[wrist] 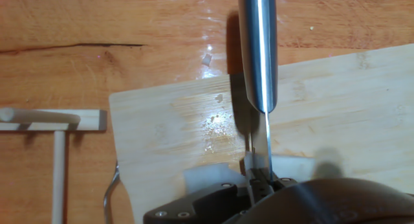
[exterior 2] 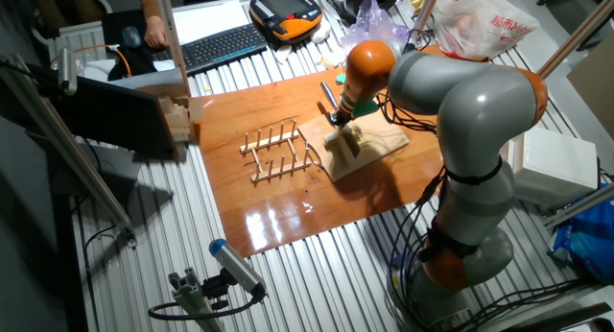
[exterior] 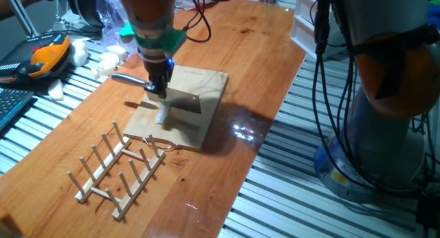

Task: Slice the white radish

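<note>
in the hand view the dark gripper fills the bottom edge, its fingers clamped on the knife, whose thin blade spine runs up from the fingers into a round steel handle. pale bits of the white radish show on either side of the blade, right at the fingers: creamy white, smooth, with a squared edge on the left piece. it lies on the wooden board, close to the board's left edge. small wet specks and a crumb dot the board just above it.

from one fixed view the gripper holds the knife with the blade flat-faced and edge down, touching the white radish, a small stubby pale chunk near the middle of the wooden board. a wooden rack lies on the table just beside the board's near end. farther back, larger white lumps sit in a cluster by the table's far left corner.

in the other fixed view the arm bends over the board; the radish is too small to tell there.
</note>
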Tool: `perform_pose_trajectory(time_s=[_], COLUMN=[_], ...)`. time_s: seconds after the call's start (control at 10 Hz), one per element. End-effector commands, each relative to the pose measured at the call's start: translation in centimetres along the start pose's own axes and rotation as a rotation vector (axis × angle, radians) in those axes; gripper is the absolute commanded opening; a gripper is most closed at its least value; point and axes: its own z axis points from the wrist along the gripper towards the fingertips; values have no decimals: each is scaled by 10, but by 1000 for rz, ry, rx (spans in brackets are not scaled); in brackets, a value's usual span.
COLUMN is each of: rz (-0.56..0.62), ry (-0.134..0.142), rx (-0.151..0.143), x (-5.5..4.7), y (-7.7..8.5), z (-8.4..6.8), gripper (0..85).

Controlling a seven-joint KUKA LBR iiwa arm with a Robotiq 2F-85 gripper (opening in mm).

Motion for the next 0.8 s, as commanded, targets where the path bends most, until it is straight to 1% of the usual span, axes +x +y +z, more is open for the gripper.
perform_pose_trajectory(time_s=[0.0,0.1,0.2,0.3,0.5,0.7], rz=[0,-3,-8,-11,-12,-16], ry=[7,14,16,18,17,9], rx=[3,2,7,5,1,-5], x=[0,0,-1,-2,-3,-5], y=[-1,-4,-7,-10,-10,-10], z=[-7,-13,-17,-18,-13,-6], gripper=[0,0,0,0,0,0])
